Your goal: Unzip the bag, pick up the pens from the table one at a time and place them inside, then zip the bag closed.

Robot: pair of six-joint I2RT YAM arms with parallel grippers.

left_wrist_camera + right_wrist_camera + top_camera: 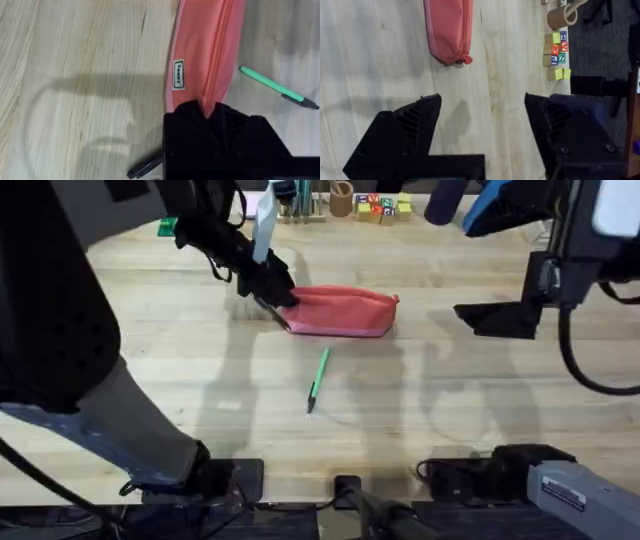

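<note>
The salmon-pink bag (pixel 342 312) lies on the table (pixel 200 380), its zipper running along the top ridge (pixel 220 45). My left gripper (pixel 270 292) is shut on the bag's left end, pinching the fabric at the zipper line (pixel 207 111). A light green pen (pixel 318 380) with a dark tip lies just in front of the bag (pixel 275 88). A black pen (pixel 145 168) pokes out beside the left gripper. My right gripper (pixel 497 320) hangs open, off to the right of the bag, with nothing between its fingers (pixel 482 102); the bag's right end (pixel 448 30) lies to its left.
At the table's back edge stand coloured letter blocks (pixel 380 207), a brown cup-like ring (pixel 562 16) and a wooden rack with teal sticks (pixel 300 202). A green item (pixel 167 225) lies at the back left. Bare wood stretches in front of the green pen.
</note>
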